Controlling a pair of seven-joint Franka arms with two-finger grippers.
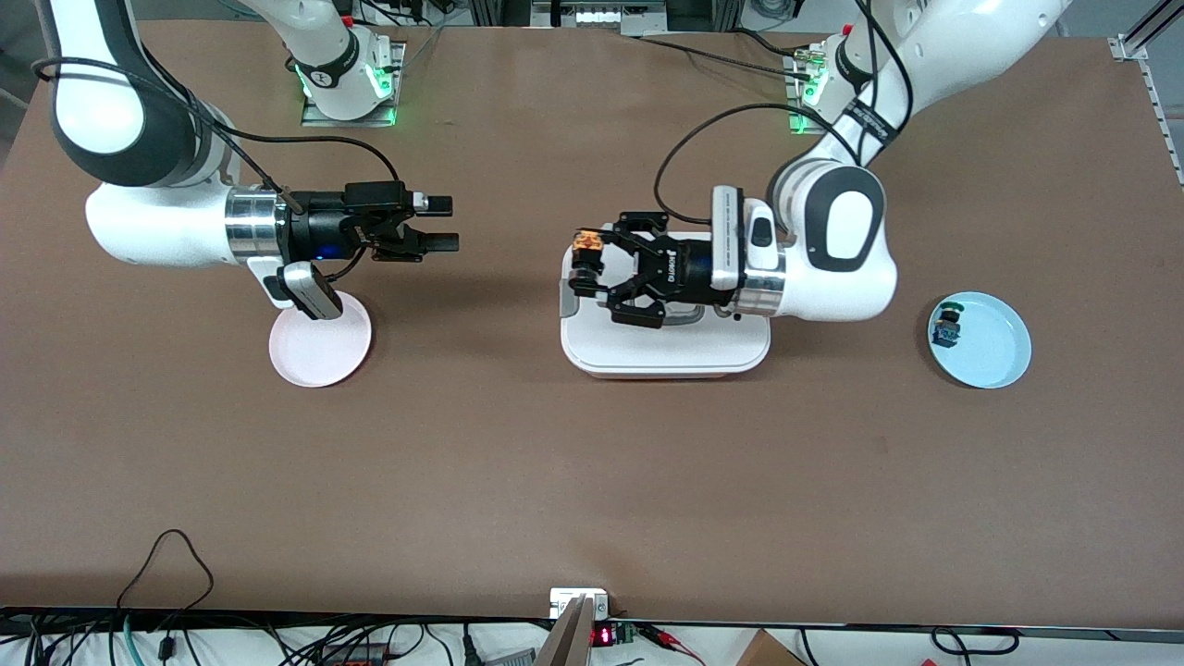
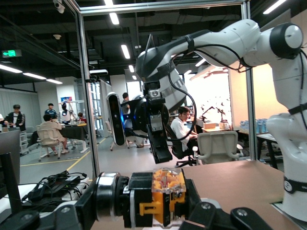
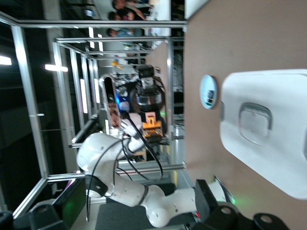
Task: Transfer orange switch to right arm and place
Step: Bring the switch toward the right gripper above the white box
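The orange switch point(image 1: 585, 244) has an orange part and a black body. My left gripper point(image 1: 585, 268) is shut on it and holds it in the air over the edge of a white box, pointing toward the right arm. It fills the bottom of the left wrist view point(image 2: 165, 194). My right gripper point(image 1: 444, 223) is open and empty, level with the switch, a gap apart, facing it over the bare table. The right wrist view shows the held switch point(image 3: 150, 125) straight ahead.
A white lidded box point(image 1: 666, 347) lies under the left gripper at mid table. A pink plate point(image 1: 319, 344) sits under the right wrist. A blue plate point(image 1: 990, 347) toward the left arm's end holds a green-capped switch point(image 1: 945, 324).
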